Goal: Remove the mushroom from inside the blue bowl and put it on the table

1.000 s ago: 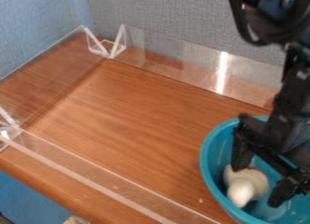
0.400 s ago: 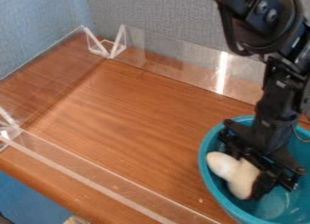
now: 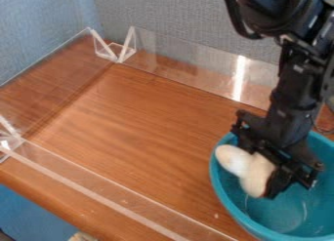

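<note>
The blue bowl sits at the table's right front corner. Over the bowl's left rim hangs the mushroom, cream-white, clamped between the black fingers of my gripper. The gripper points down and is shut on the mushroom, which is lifted off the bowl's floor. The brown wooden table stretches to the left of the bowl.
Low clear acrylic walls edge the tabletop at the front, left and back. Two clear triangular brackets stand at the back left corner. A blue-grey wall lies behind.
The fingers closed on the mushroom inside the bowl. The gripper then rose and shifted left with it, bringing it above the bowl's left rim.
</note>
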Robot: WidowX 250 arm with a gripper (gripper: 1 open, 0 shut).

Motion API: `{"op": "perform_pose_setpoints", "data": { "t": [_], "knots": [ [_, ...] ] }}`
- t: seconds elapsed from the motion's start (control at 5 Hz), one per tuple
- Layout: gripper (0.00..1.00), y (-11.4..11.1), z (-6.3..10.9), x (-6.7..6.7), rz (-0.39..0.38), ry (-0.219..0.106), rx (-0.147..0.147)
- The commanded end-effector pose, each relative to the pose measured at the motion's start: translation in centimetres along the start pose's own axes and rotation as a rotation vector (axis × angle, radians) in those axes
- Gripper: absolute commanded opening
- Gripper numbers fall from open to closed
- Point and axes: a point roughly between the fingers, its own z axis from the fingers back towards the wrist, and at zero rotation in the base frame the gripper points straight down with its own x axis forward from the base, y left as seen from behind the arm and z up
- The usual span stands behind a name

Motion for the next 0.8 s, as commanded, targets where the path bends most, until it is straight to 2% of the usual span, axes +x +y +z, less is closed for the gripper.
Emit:
{"op": "perform_pose_setpoints", "data": {
  "t": [0.0, 0.2, 0.6],
  "knots": [
    [0.00, 0.7, 2.7, 0.9, -0.036, -0.085, 0.007],
    [0.00, 1.8, 3.0, 1.1, -0.059, -0.090, 0.014],
    [0.00, 1.9, 1.1, 1.9, -0.098, -0.098, 0.022]
  ]
}}
